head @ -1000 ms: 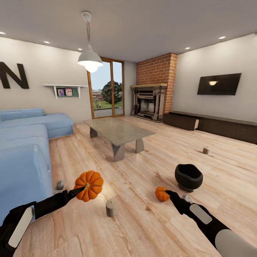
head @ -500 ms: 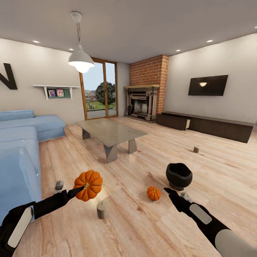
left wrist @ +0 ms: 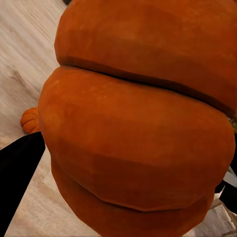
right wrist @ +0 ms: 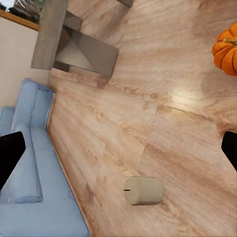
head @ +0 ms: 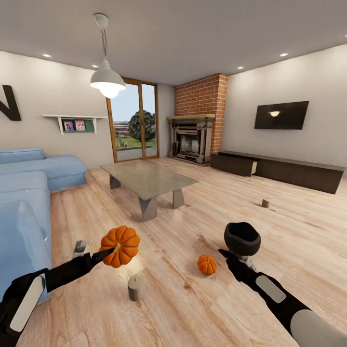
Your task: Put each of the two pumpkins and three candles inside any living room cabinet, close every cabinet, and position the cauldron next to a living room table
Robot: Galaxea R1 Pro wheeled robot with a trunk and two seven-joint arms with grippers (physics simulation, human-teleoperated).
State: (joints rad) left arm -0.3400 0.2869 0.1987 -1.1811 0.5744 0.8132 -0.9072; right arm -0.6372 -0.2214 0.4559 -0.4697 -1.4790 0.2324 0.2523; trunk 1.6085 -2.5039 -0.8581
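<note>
Left gripper (head: 107,252) is gripping the bigger pumpkin (head: 120,246), jaws clamped, raised off the floor. Right gripper (head: 226,256) is hovering empty, jaws spread, near the small pumpkin (head: 206,264). Next, probably: closing on that one, then carrying both to the far-right cabinet (head: 282,171).

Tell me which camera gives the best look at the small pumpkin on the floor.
The head view: the small pumpkin sits whole on the planks. The right wrist view cuts it off at the frame edge; the left wrist view shows a sliver.

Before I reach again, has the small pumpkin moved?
No. The small pumpkin sits at the same offset left of the cauldron; only the camera shifted.
</note>
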